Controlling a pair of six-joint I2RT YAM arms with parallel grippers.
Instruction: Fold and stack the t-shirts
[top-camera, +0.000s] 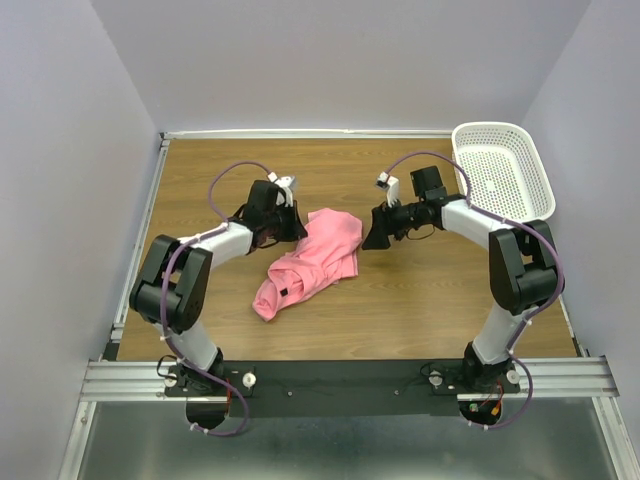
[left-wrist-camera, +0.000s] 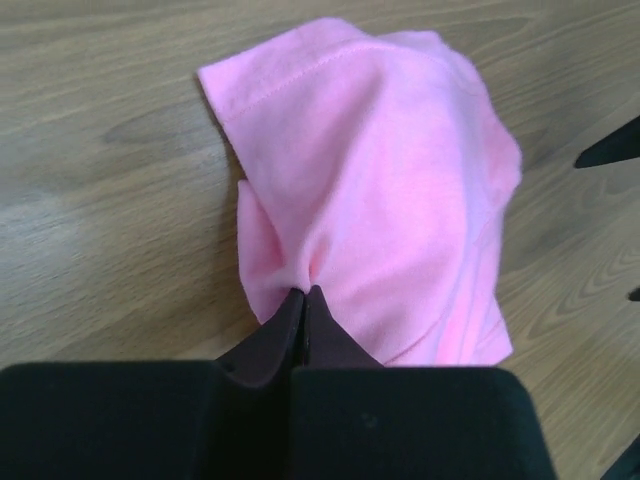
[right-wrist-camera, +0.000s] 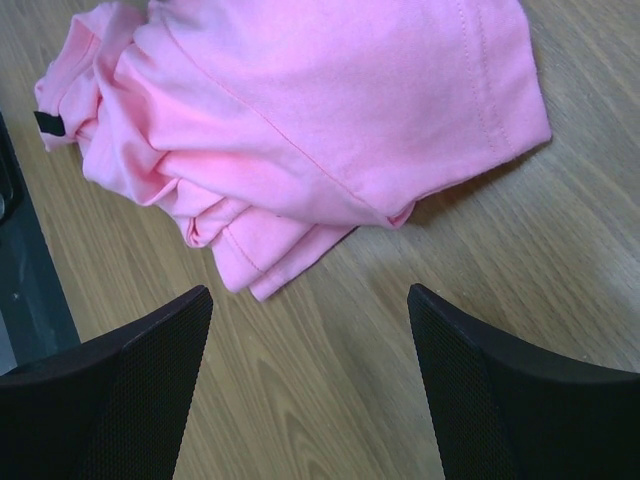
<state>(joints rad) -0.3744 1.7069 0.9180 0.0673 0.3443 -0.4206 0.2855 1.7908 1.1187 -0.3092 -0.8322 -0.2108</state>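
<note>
free: bare table (top-camera: 420, 300) front and back | blocked: t-shirt (top-camera: 315, 260) centre, basket (top-camera: 490, 126) far-right corner

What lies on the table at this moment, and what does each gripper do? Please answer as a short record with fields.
t-shirt: pink, crumpled in one heap at mid-table, not yet folded
left gripper: shut, pinching the t-shirt's edge
right gripper: open, close beside the t-shirt, holding nothing
basket: white mesh, far right corner, apart from the t-shirt
table: wood grain

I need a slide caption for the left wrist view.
Left gripper pinching an edge of the crumpled pink t-shirt on the wooden table.
</note>
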